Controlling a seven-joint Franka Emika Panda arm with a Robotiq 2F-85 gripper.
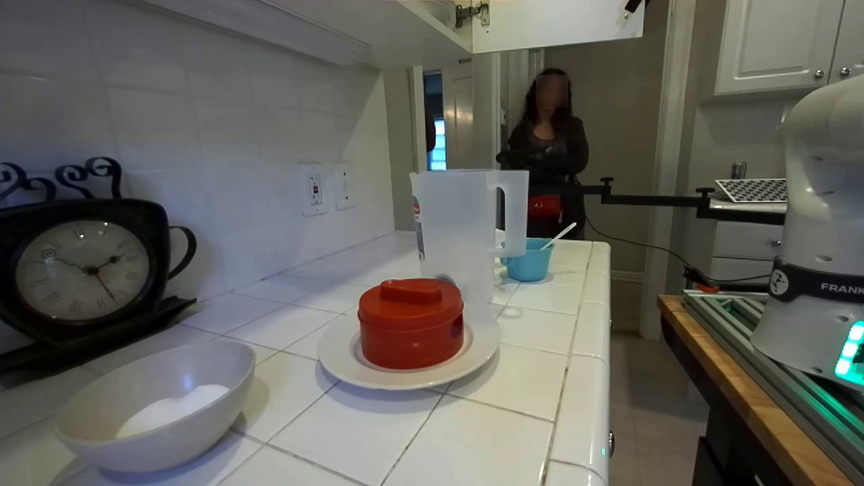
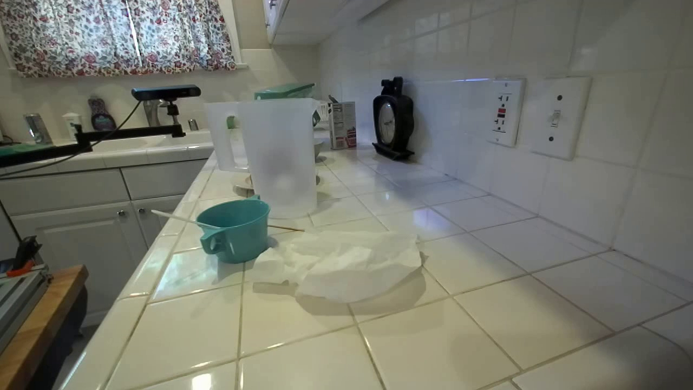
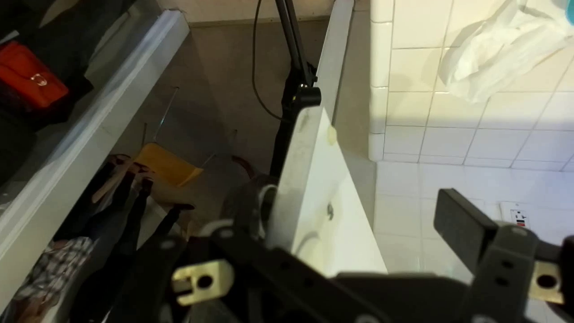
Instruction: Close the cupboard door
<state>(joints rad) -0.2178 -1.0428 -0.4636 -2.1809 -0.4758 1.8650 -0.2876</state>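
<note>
Cupboard door (image 1: 557, 25), 1 no.: cream-white plain panel, hung open on metal hinge (image 1: 464, 13) at wall cab. (image 1: 405, 37), top of an exterior view; yellowish spot nr corner, wrist view. Pincer (image 3: 354, 211), 1 no., blk.: fingers spread well apart, door edge lying betw. them in wrist view; tiled wall (image 3: 403, 215) shows in gap betw. panel & finger nearest outlet (image 3: 519, 217); contact on opp. side unclear. Bench (image 1: 493, 432), white tile, in both exterior views, carrying: red lidded tub (image 1: 410, 331), upright on white plate (image 1: 334, 361); frosted jug (image 1: 455, 223), upright behind tub, handle twd bench's front edge; teal cup (image 2: 238, 233), upright, w/ white utensil (image 2: 178, 218) (type unclear) leaning out over rim; crumpled white sheet (image 2: 352, 265), just beside cup; pale bowl (image 1: 182, 451) w/ white contents (image 1: 172, 410), unident.; blk. mug-shaped clock (image 1: 84, 270), close to wall; printed carton (image 2: 342, 125), upright, twd far end in an exterior view. Light switch (image 2: 556, 118) beside outlet. Arm (image 1: 823, 216), white, grn. strip lit at base, across aisle from bench. Doorway: 1 person (image 1: 550, 145), standing, dk. clothes, face blurred, red bag (image 1: 544, 208) at hip.
</note>
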